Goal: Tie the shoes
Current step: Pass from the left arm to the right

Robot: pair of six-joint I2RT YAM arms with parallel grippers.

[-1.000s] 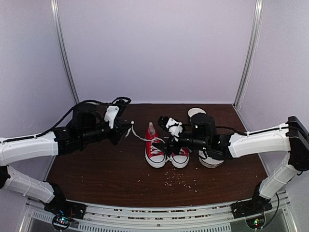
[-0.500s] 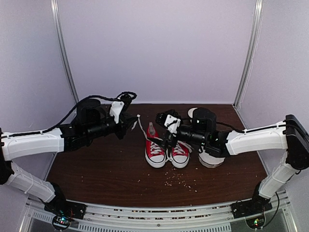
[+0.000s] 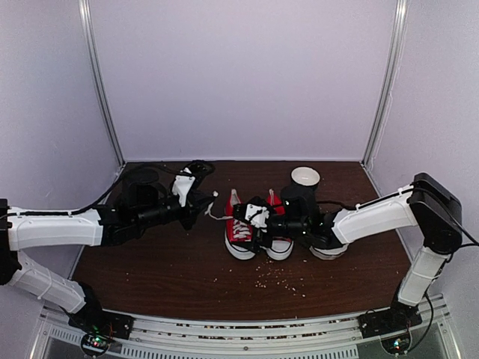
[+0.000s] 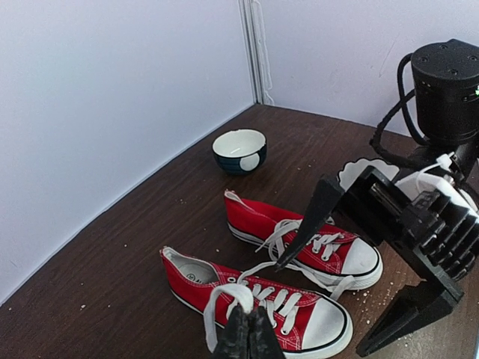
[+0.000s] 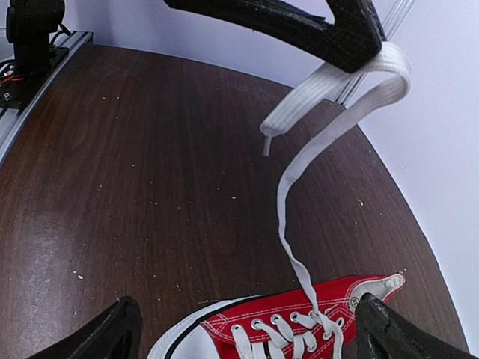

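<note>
Since a second ago the right gripper [image 3: 253,218] has dropped and slid toward the left of the overhead frame, and its jaws have spread to their widest; it now hangs low over the shoes [image 3: 258,235], gripping nothing. Meanwhile the left gripper [image 3: 210,199] has come a little nearer the pair, and the bowl [image 3: 304,177], half hidden before, shows whole in the upper right of the table [image 3: 150,269]. Both red shoes stand side by side at the middle of the overhead frame, white toe caps toward its lower edge. The left gripper is pinched tight on a white lace [image 5: 299,217]. In the right wrist view this lace climbs from the eyelets at the bottom edge to the black fingers at the top, folds over them, and its free end dangles. In the left wrist view the closed fingertips [image 4: 245,338] sit at the bottom centre with a lace loop of the nearer shoe between them. One finger of the open right gripper reaches the farther shoe's laces; I cannot tell whether it touches them. Pale crumbs [image 3: 283,281] lie scattered below the shoes.
</note>
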